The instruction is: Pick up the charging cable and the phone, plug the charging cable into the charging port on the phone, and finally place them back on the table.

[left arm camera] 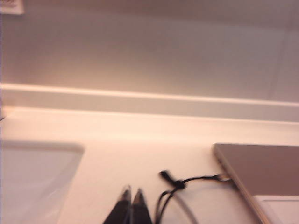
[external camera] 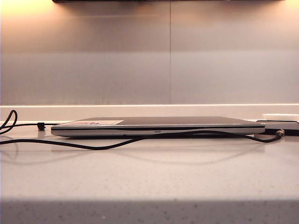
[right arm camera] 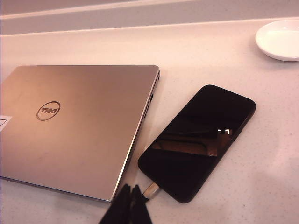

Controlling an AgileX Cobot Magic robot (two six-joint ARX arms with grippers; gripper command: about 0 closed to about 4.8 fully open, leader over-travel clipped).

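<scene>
Right wrist view: the phone (right arm camera: 198,142) lies flat on the table (right arm camera: 210,56) beside the laptop (right arm camera: 74,128), plug (right arm camera: 150,190) at its near end. Right tool (right arm camera: 131,189), clenched and empty, hangs right there, nearer than the clenched left tool (left arm camera: 131,192) by the cable (left arm camera: 187,182).

The charging cable (external camera: 117,143) trails across the table (external camera: 149,177) (before a closed laptop (external camera: 154,126))

Home kitchen counter, speckled stone countertop (external camera: 149,182), backsplash panels (external camera: 93,56), sink (left arm camera: 32,177)
</scene>
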